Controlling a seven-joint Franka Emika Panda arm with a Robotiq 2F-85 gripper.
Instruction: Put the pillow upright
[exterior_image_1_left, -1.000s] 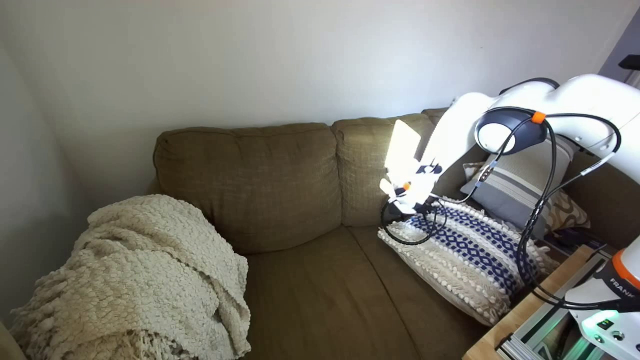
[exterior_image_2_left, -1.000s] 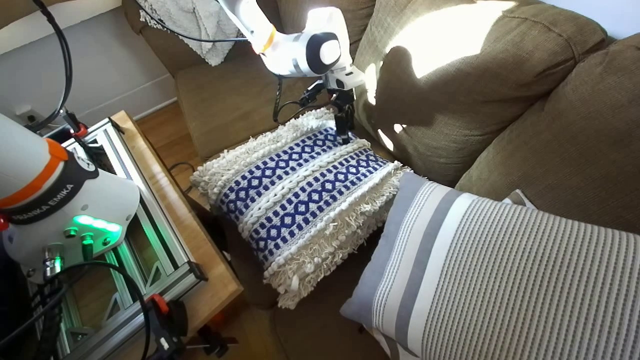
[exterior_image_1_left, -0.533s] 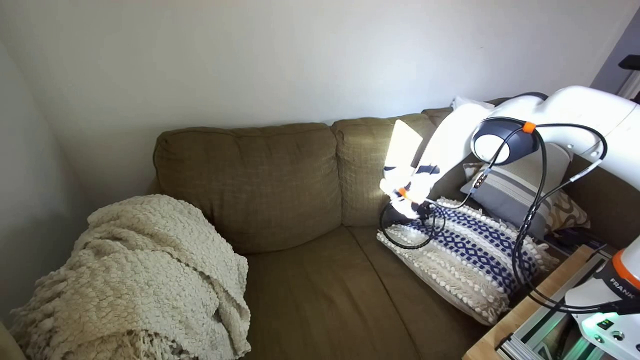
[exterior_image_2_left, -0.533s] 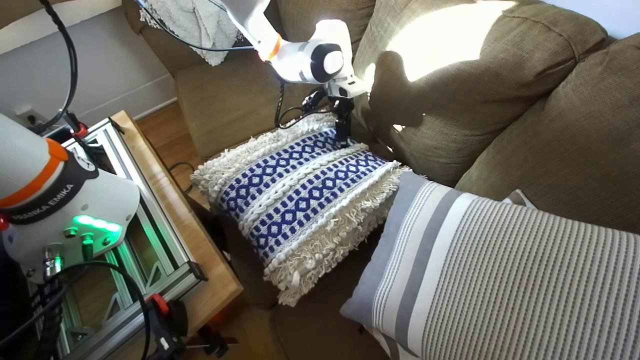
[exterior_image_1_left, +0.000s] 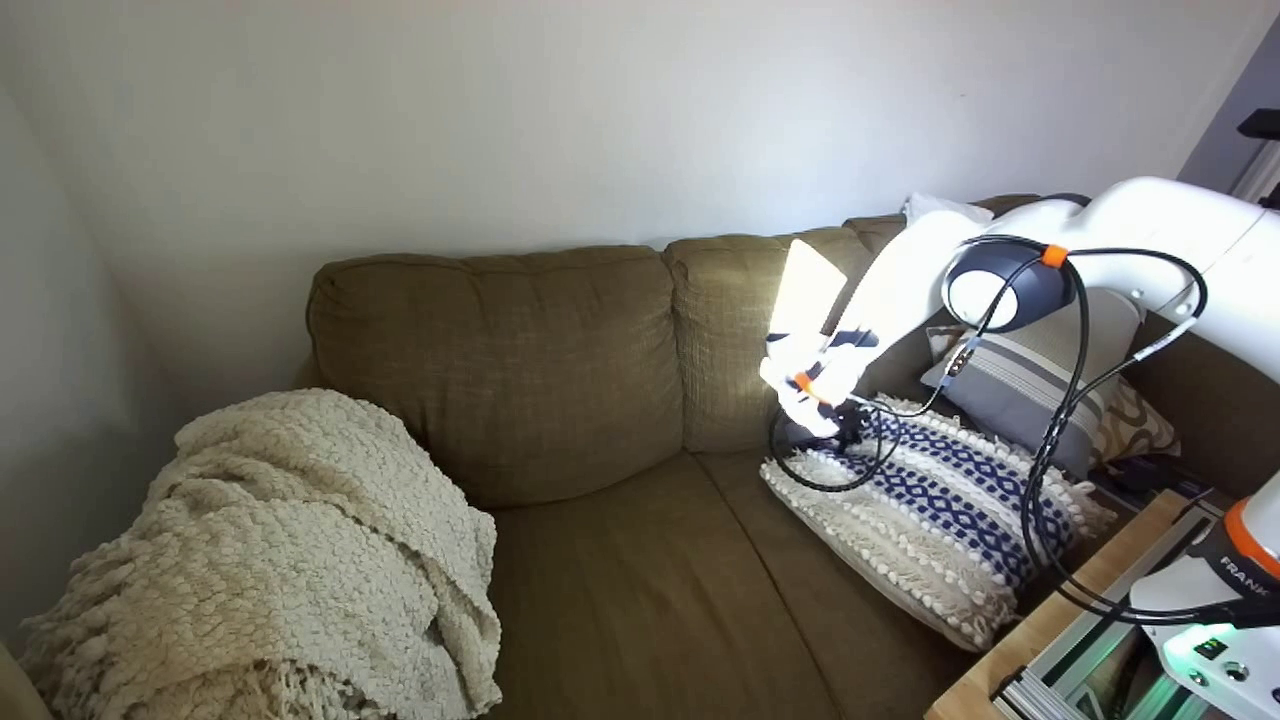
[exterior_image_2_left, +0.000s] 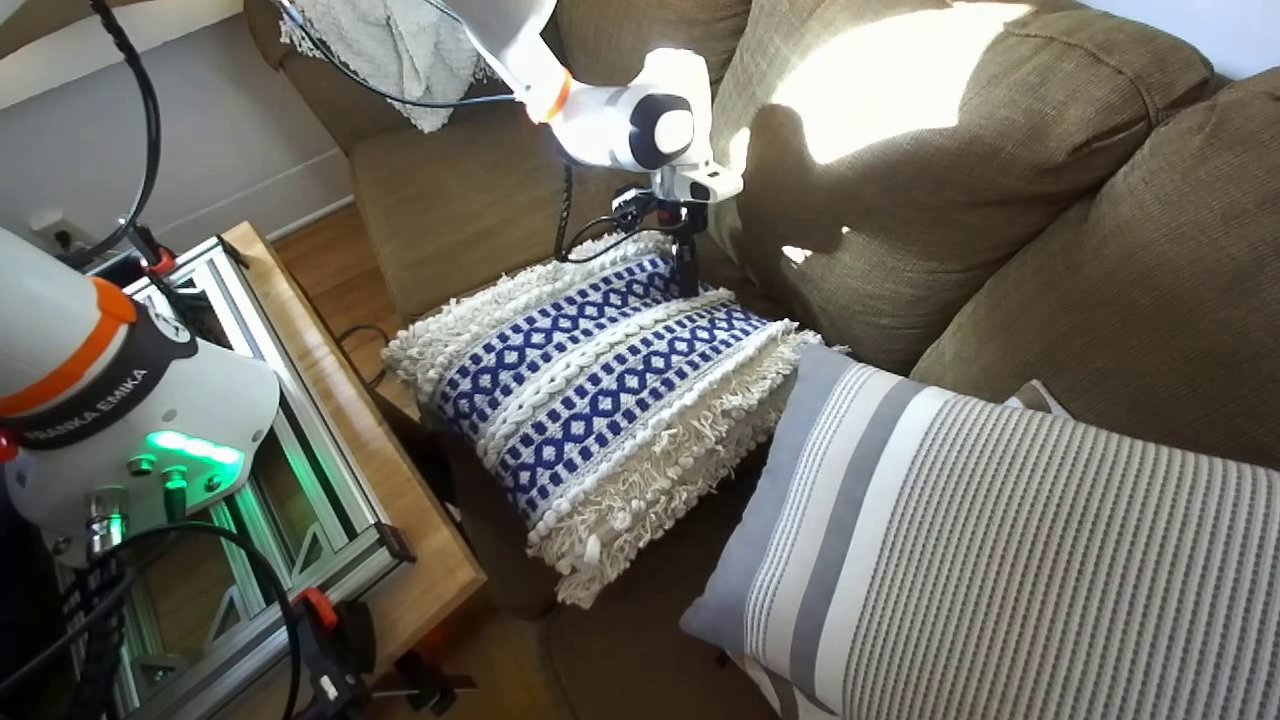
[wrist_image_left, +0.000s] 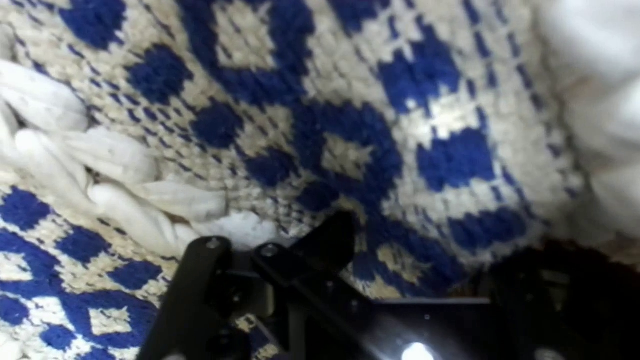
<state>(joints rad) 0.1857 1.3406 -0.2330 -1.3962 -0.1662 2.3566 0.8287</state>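
The cream pillow with navy-blue woven bands (exterior_image_2_left: 610, 385) lies flat on the couch seat, fringed along two sides. It shows in both exterior views, and its patterned top (wrist_image_left: 260, 125) fills most of the wrist view. My black gripper (exterior_image_2_left: 687, 288) points down at the pillow's edge nearest the backrest. One dark finger (wrist_image_left: 332, 240) rests against or just over the woven top. The other side of the jaws is lost in shadow at the lower right, where the pillow's edge curves down between them. Whether they pinch the fabric is hidden.
The brown backrest cushions (exterior_image_2_left: 960, 210) rise right beside the gripper. A grey-and-white striped pillow (exterior_image_2_left: 1040, 560) adjoins the patterned one. A cream knitted blanket (exterior_image_1_left: 300, 560) is heaped at the couch's far end. The robot's wooden-edged base table (exterior_image_2_left: 430, 540) borders the seat.
My arm has come down a little onto the pillow's edge over the last second. The pillow's nearby corner has shifted slightly with it. The jaws look to be drawing together.
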